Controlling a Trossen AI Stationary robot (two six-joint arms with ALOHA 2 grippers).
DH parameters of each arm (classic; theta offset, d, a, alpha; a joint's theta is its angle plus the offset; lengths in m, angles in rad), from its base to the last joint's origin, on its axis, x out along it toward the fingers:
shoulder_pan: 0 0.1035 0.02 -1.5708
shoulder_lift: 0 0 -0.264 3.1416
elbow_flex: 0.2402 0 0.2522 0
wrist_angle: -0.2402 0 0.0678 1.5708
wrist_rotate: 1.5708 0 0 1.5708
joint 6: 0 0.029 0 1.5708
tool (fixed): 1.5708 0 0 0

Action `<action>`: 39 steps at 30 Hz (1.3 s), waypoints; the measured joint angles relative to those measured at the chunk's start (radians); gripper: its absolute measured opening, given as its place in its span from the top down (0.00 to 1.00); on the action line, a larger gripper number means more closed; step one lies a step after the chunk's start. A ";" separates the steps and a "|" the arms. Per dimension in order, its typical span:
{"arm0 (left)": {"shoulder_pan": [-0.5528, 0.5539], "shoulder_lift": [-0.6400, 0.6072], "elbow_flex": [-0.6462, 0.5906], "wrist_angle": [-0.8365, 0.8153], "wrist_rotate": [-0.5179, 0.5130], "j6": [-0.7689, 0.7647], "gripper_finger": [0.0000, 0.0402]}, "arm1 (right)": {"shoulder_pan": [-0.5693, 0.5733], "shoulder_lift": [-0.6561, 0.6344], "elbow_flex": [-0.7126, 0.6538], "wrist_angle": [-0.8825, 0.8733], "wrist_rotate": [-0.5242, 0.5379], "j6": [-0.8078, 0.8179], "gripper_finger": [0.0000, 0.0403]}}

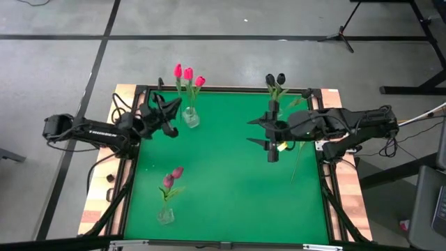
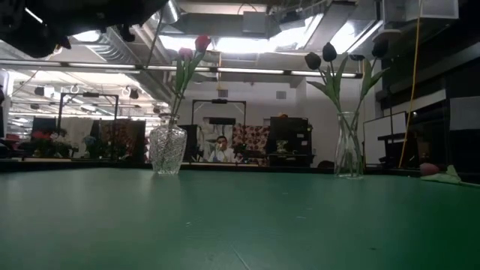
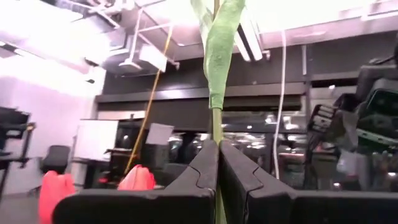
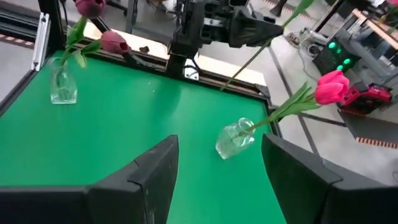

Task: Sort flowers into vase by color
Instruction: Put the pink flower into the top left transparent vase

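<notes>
— Where's the left gripper?

— Just beside the vase of pink-red tulips, fingers pressed together on a green stem that rises between them (its head is pink-red too).

— And the right gripper?

— Spread wide, holding nothing, near the vase of near-black tulips. The maroon pair stands well apart from both.

— How should the left finish?

— I'd keep the stem upright, centre its tip over the vase mouth, lower slowly, and release only once it's well inside.
</notes>
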 joint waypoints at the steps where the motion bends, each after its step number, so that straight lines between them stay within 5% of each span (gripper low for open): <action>1: 0.015 0.000 0.000 0.000 0.031 -0.016 1.00 | -0.010 -0.003 -0.015 0.021 -0.005 -0.013 0.43; 10: 0.036 0.027 0.000 -0.006 0.187 -0.110 1.00 | -0.194 0.021 -0.243 0.530 -0.189 -0.043 0.43; 17: -0.004 0.043 0.001 -0.047 0.216 -0.111 1.00 | -0.320 0.171 -0.255 0.797 -0.413 0.005 0.42; 28: -0.038 0.043 0.001 -0.114 0.217 -0.109 1.00 | -0.350 0.394 -0.084 0.868 -0.535 0.017 0.42; 39: -0.067 0.043 0.001 -0.140 0.217 -0.102 1.00 | -0.350 0.478 0.028 0.865 -0.572 0.039 0.42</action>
